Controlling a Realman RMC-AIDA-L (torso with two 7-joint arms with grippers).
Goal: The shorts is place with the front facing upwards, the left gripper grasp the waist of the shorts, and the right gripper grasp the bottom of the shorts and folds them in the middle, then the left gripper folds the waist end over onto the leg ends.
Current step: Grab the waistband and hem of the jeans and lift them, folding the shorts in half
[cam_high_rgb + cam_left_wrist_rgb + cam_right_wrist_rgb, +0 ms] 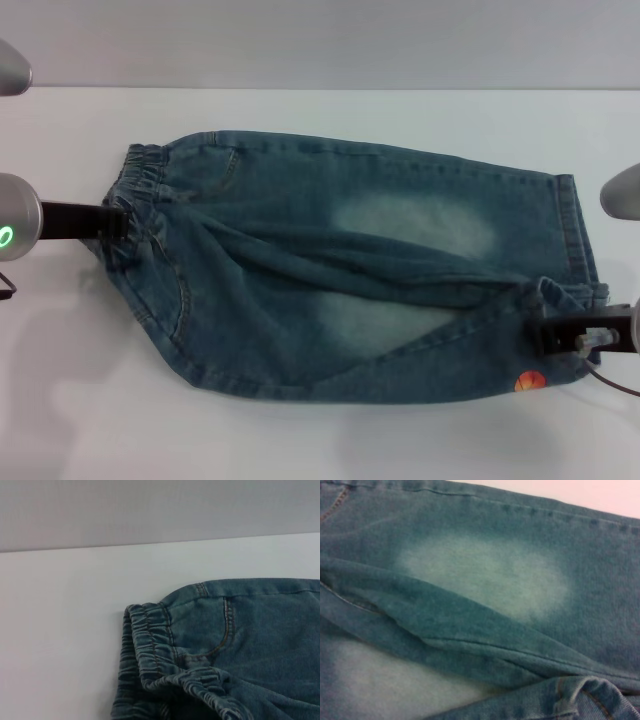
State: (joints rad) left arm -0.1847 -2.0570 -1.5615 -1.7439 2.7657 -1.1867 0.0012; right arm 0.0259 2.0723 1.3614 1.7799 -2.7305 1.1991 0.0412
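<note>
Blue faded denim shorts (350, 270) partly lifted mid-table, soft, limp. Black left gripper (115, 222) at puckered waistband (140, 175); grey-black right gripper (555, 330) at bunched hem (565, 295). Jaw states: left closed on the waistband, right closing on the hem.

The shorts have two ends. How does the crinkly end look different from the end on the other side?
The waist of the shorts is puckered and ruffled; the bottom of the shorts is a flat, straight stitched hem. The waist is the narrower end, the bottom the wider. The waist lies on the robot's left at the left gripper; the bottom lies on its right at the right gripper, with an orange print nearby. Both are blue denim; the waist is held up above the white table.
</note>
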